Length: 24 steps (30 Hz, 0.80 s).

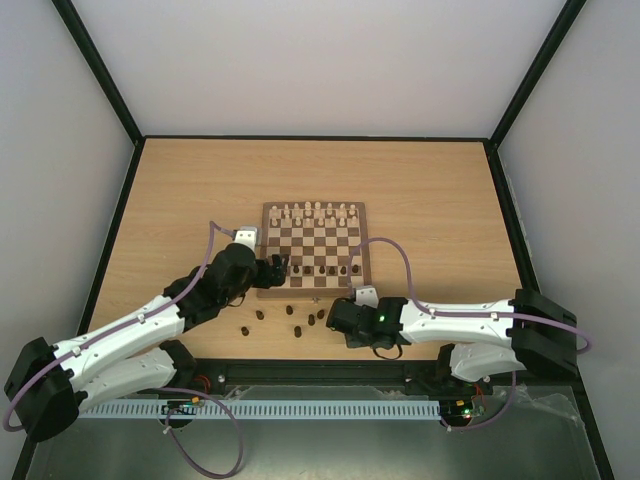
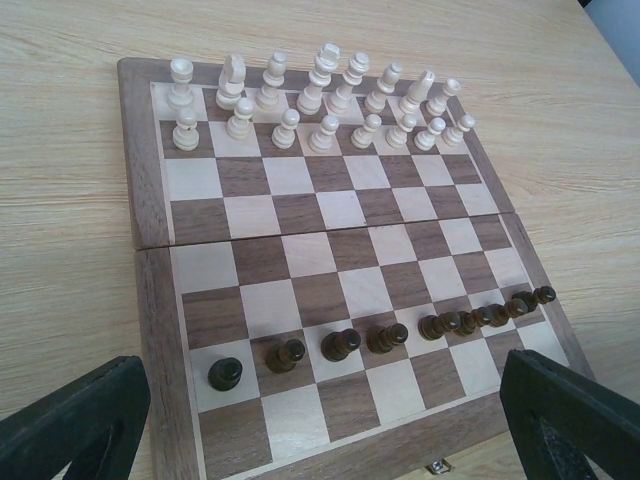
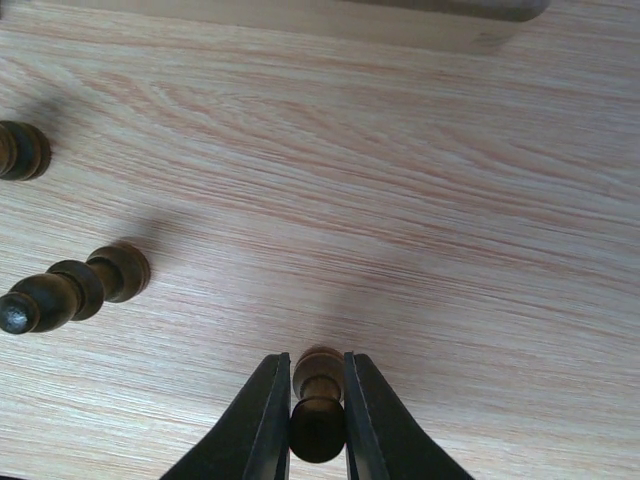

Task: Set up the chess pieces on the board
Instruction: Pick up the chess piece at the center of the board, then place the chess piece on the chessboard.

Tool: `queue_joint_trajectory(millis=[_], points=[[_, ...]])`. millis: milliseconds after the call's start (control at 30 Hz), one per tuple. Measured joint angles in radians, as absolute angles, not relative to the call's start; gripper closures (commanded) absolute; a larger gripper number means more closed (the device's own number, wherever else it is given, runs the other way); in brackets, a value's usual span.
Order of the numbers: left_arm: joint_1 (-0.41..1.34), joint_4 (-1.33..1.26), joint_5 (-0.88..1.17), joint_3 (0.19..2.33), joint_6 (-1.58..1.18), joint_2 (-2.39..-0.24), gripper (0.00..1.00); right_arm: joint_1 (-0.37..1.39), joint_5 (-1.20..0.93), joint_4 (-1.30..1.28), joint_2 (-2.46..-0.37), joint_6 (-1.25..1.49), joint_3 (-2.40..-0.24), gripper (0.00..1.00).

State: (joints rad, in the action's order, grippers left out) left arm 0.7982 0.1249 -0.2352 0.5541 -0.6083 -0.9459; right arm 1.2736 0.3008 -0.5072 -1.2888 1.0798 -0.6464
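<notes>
**While the left gripper point(image 1: 281, 266) gapes, the right gripper point(image 3: 318, 395) pinches a dark piece point(image 3: 318, 432)**

Over the near left corner of the board point(image 2: 145, 170), the left gripper hangs with its fingers spread wide, holding nothing. On the board a row of dark pawns point(image 2: 340, 345) stands one rank in from the near edge, and cream pieces point(image 2: 320, 100) fill the two far ranks. Loose dark pieces point(image 1: 288, 309) lie scattered on the table point(image 1: 430, 200) just in front of the board. At their right end, the right gripper's fingers press both sides of one dark piece standing on the table.
</notes>
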Motion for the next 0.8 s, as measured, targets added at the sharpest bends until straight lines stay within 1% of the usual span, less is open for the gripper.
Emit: queue_joint_trajectory(millis=[200, 300, 667, 800], points=[[0.798, 0.125, -0.233, 0.554, -0.608, -0.947, 0.01, 1.269, 0.352, -0.58, -1.281, 1.081, -0.716, 0.87], [0.798, 0.122, -0.232, 0.554, -0.608, -0.957, 0.01, 1.238, 0.376, -0.595, -1.27, 1.063, -0.767, 0.87], [0.798, 0.121, -0.232, 0.554, -0.608, -0.974, 0.01, 0.974, 0.401, -0.601, -1.262, 0.868, -0.856, 0.87], [0.798, 0.121, -0.232, 0.554, -0.608, -0.975, 0.01, 0.925, 0.393, -0.592, -1.293, 0.804, -0.892, 0.87]])
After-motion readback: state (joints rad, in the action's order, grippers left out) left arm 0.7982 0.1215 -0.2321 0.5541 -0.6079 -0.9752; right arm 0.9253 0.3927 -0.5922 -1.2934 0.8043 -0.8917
